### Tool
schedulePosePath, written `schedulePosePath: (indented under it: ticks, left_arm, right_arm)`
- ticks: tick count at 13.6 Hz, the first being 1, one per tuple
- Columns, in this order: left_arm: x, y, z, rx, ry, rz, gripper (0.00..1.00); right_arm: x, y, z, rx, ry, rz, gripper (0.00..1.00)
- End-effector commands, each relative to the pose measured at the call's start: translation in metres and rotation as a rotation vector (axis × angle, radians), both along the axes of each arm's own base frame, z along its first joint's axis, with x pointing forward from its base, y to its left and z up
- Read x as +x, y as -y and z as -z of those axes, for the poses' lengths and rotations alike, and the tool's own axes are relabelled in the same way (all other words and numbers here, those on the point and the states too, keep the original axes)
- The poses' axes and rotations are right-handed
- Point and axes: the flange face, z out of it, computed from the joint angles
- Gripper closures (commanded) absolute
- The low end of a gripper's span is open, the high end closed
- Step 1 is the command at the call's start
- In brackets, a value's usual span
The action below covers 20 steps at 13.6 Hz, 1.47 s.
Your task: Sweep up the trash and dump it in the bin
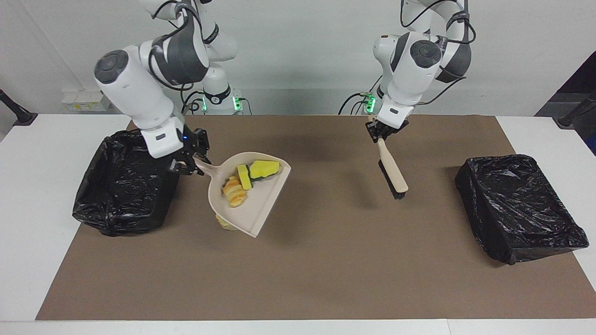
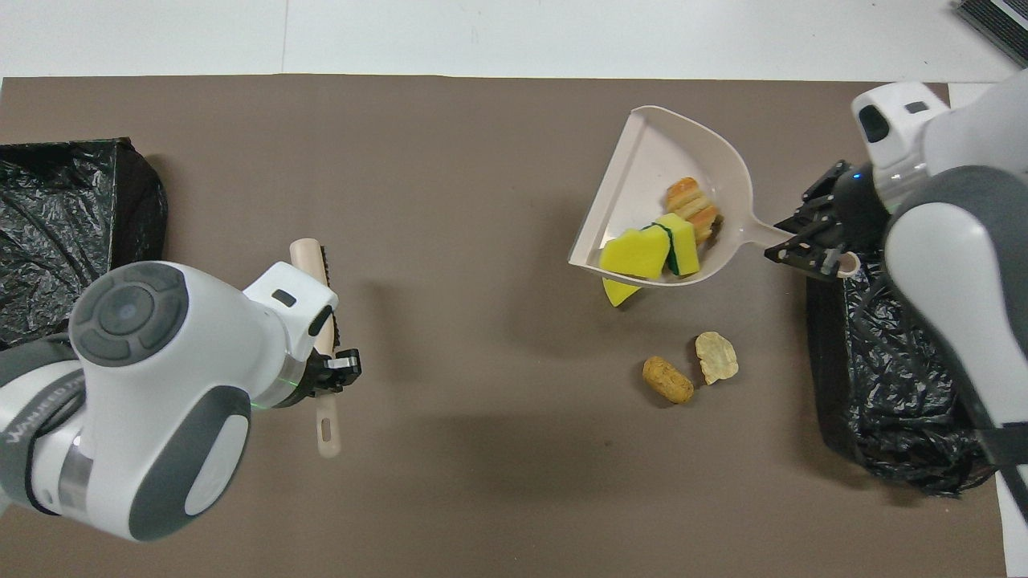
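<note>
We see the right tool (image 1: pixel 188 160) pinching the handle of the beige dustpan (image 1: pixel 260 197), lifted in the air beside the black-lined bin (image 1: pixel 128 184) at the right arm's end of the table (image 1: pixel 28 186). In the pan lie two yellow sponge chunks (image 2: pixel 650 250) and a bread-like piece (image 2: pixel 692 206). Below it on the brown mat (image 2: pixel 450 449) we find a third sponge chunk (image 2: pixel 620 291), partly covered, and nearer to the robots two tan pieces (image 2: pixel 691 369) side by side. The left tool (image 1: pixel 382 130) is pressed onto the handle of the brush (image 1: pixel 393 174), held slanting over the mat. A second bin (image 1: pixel 517 204) sits at the left arm's end.
</note>
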Motion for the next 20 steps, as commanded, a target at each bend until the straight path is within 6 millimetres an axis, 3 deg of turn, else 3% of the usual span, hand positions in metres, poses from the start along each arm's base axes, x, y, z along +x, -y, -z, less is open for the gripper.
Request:
schedulePosePath:
  ticks: [1,3,5,9,11,13,14,15,16,17,20]
  left_arm:
    - [-0.049,0.031,0.020,-0.007,0.031,0.085,1.00]
    - [-0.094,0.072,0.052,-0.011,0.060,0.135,1.00]
    - [-0.131,0.098,0.081,-0.028,0.099,0.118,1.00]
    - [-0.183,0.122,0.114,-0.034,0.113,0.121,1.00]
    - [-0.191,0.125,0.121,-0.046,0.126,0.104,1.00]
    - [-0.189,0.125,0.122,-0.043,0.124,0.079,1.00]
    - [-0.188,0.124,0.122,-0.042,0.123,0.075,0.88]
    - [-0.184,0.125,0.123,-0.041,0.121,0.071,0.50]
    - [-0.180,0.125,0.123,-0.039,0.118,0.070,0.24]
    - [-0.170,0.123,0.122,-0.035,0.113,0.052,0.08]
    - [-0.127,0.117,0.096,-0.032,0.102,0.018,0.03]
  right_arm:
    - [-0.009,0.068,-0.016,0.051,-0.032,-0.032,1.00]
    - [-0.020,0.118,-0.014,0.049,-0.038,-0.093,1.00]
    - [-0.030,0.159,-0.013,-0.047,-0.051,-0.153,1.00]
    - [-0.057,0.242,-0.023,-0.225,-0.047,-0.265,1.00]
    - [-0.072,0.270,-0.023,-0.293,-0.065,-0.254,1.00]
    - [-0.073,0.276,-0.015,-0.473,-0.082,-0.313,1.00]
    - [-0.076,0.264,-0.009,-0.569,-0.082,-0.359,1.00]
    - [-0.086,0.260,-0.003,-0.620,-0.084,-0.361,1.00]
    - [-0.093,0.258,0.003,-0.660,-0.086,-0.381,1.00]
    - [-0.095,0.251,0.007,-0.699,-0.091,-0.419,1.00]
    - [-0.081,0.211,0.009,-0.760,-0.097,-0.527,1.00]
